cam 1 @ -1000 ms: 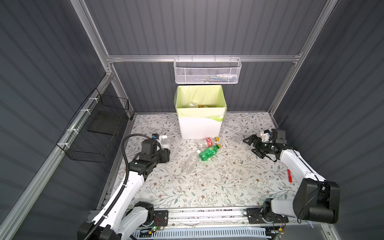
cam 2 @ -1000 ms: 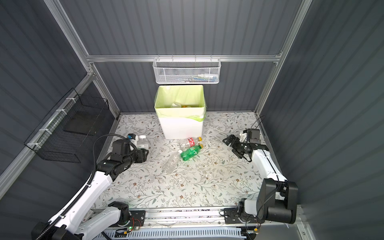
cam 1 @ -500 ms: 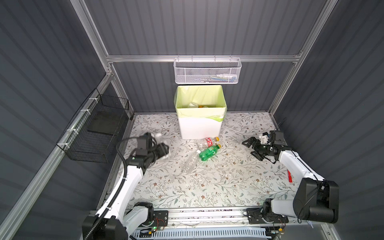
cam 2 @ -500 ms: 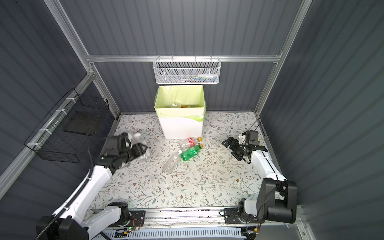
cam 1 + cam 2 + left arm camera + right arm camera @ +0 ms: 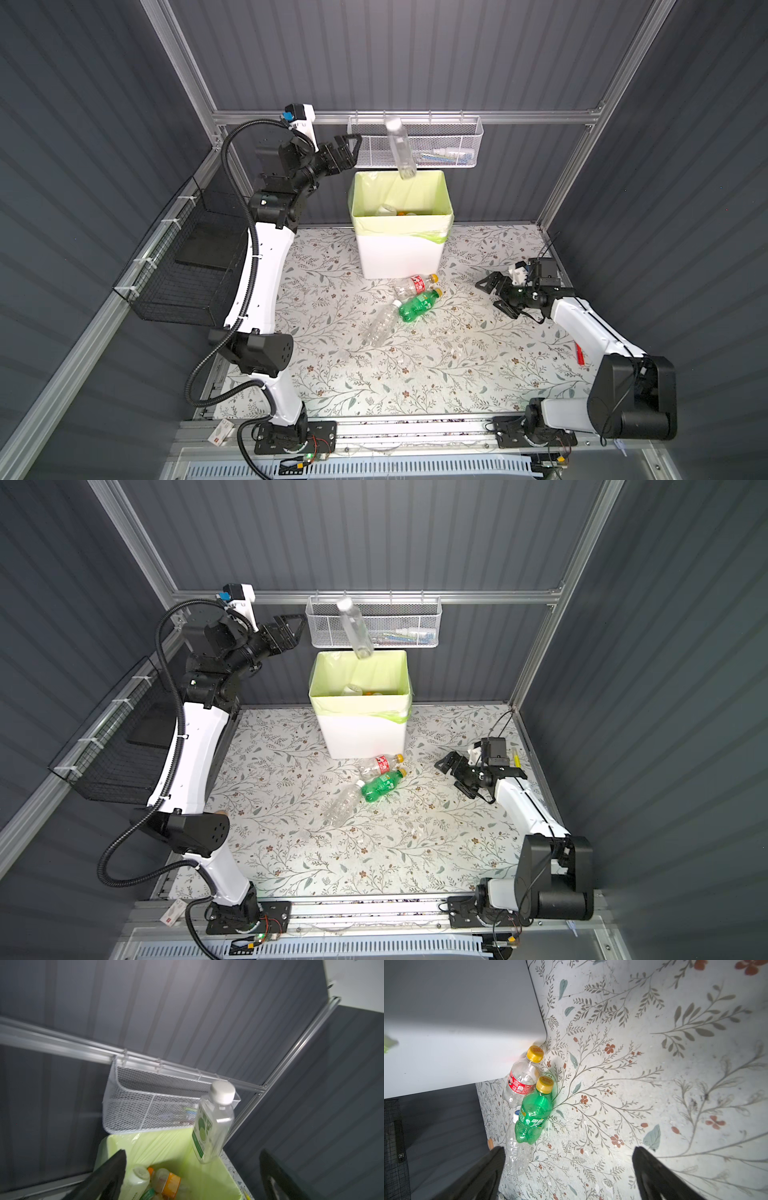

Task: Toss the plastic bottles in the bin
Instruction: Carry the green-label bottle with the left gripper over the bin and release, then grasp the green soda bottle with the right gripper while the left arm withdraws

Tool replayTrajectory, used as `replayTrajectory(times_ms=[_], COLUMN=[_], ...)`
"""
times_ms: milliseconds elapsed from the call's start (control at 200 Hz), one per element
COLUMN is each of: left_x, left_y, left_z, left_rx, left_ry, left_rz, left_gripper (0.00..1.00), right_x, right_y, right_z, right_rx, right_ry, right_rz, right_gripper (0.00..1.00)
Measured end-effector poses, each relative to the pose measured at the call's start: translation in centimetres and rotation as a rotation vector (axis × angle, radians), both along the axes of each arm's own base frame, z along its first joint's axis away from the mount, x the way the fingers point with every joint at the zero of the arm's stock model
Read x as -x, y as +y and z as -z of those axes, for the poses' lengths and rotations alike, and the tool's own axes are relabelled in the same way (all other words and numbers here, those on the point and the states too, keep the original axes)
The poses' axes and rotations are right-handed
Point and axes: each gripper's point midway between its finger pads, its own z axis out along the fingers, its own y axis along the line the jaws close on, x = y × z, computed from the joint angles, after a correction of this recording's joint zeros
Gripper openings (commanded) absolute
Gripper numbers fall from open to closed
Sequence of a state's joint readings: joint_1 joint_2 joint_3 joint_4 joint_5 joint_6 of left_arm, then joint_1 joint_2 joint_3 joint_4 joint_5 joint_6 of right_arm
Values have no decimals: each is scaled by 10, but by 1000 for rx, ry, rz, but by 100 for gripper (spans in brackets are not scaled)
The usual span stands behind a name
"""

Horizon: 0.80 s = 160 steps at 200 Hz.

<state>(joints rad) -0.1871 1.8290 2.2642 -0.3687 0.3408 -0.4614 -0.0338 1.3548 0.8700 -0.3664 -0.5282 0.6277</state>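
**Left arm way up, right arm down low**

The left arm [image 5: 266, 266] stands tall. The left gripper [image 5: 351, 151] is above rim height, just left of the bin [image 5: 399, 257], jaws spread wide and empty. The right arm [image 5: 582, 320] stretches low, and the right gripper [image 5: 494, 297] sits well right of the bin's base, jaws also apart, gripping nothing.

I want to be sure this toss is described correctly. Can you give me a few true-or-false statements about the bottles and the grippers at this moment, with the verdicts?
1. A white-capped clear bottle is in the air above the bin. True.
2. A gripper clamps that bottle. False: the left gripper is open, and the bottle is apart from it.
3. Three bottles lie on the table in front of the bin: a red-labelled bottle, a green bottle and a plain clear bottle. True.
4. The green bottle is gripped. False: the right gripper is open, empty and apart from it.
5. The bin is empty. False: discarded bottles lie inside.
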Motion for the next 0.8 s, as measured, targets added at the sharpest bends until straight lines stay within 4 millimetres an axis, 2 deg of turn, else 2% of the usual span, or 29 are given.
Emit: replayTrajectory(times_ms=[110,220,310,405,510,580,725,800], left_x=[-14,-10,6,32,61,76,111,132], left_y=[9,17,28,40,48,53,58,62], left_z=[48,85,102,117,151,190,295,333], left_rx=[-41,-86,-126,-172,-222,-256,-318,-335], left_ry=[103,176,201,203,230,290,500,582], left_rz=[-35,-72,-107,-136,-146,-141,-115,-107], left_gripper=[99,99,99,99,99,99,99,99], right_x=[0,0,1,0,4,7,10,6], right_y=[0,2,7,13,26,42,76,95], right_z=[1,7,11,13,18,24,33,33], right_rx=[3,19,40,61,85,89,105,108], right_ry=[2,23,43,49,67,87,121,132], right_rz=[2,-5,-16,-27,-44,-62,-72,-70], right_gripper=[98,98,98,98,98,98,97,96])
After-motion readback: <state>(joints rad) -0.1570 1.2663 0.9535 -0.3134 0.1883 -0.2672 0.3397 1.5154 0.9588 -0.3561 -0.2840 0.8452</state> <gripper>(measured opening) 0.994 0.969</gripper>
